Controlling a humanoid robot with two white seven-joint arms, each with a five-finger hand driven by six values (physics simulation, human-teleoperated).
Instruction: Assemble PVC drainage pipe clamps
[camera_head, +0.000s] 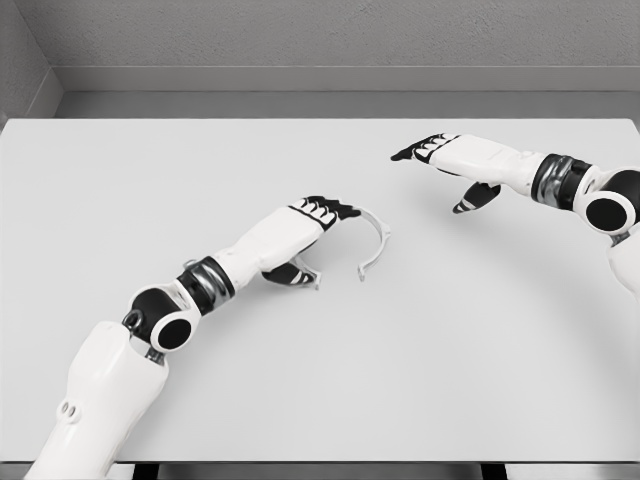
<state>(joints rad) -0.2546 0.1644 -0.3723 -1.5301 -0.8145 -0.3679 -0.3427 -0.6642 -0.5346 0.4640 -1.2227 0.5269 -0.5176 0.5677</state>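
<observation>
Pipe clamp (378, 240), a thin pale half-ring of plastic, lies near the middle of the white table (420, 380), its open side turned toward the left hand (312, 228) and its upper end right at that hand's dark fingertips. It looks light and fairly stiff, though a band this slender would likely flex if squeezed across its opening, and its smooth surface may slip under a loose pinch. The better hold, I judge, is across the thickness of the band near one end or at mid-arc, not by pressing the two ends together. The left hand's fingers (325, 210) are extended over the near end of the arc with the thumb tucked below; whether they actually grip the clamp or only touch it cannot be told from this view. The right hand (440, 160) hovers well apart, over the far right of the table, its fingers stretched out and relaxed, with nothing in them. No pipe is visible anywhere on the table.
</observation>
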